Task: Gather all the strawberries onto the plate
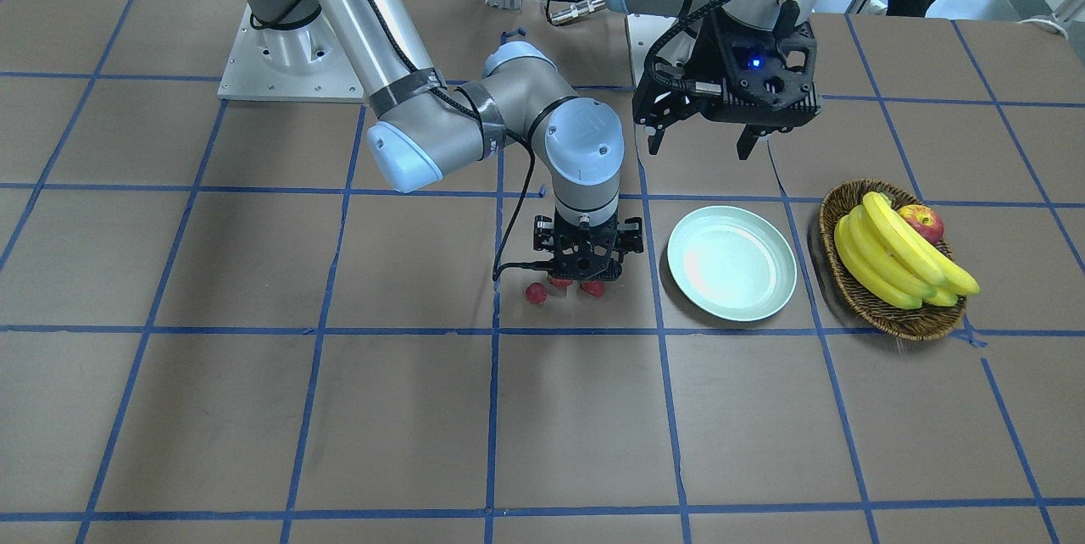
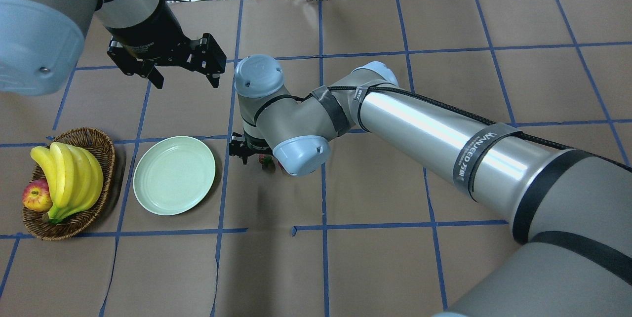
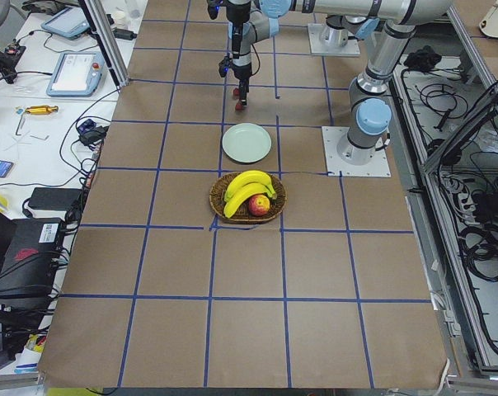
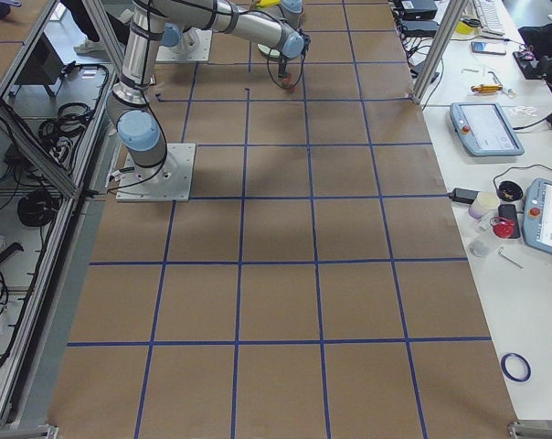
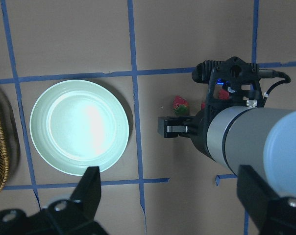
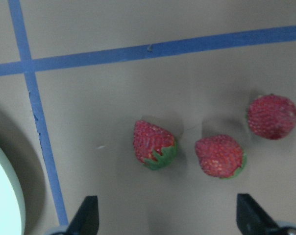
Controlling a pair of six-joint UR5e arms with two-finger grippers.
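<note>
right tool (image 6: 170, 220) spread wide | strawberries (image 6: 219, 156) just beneath it, ungripped | left tool (image 5: 172, 196) spread, aloft

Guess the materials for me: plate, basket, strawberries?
Plate: glossy pale mint, bright glare patch on it; likely hard plastic or melamine, possibly glazed ceramic.
Basket: matte brown woven wicker, braided strands show along the rim.
Strawberries: dull red pitted skin with green caps; real fruit or plastic replicas, cannot tell.
</note>
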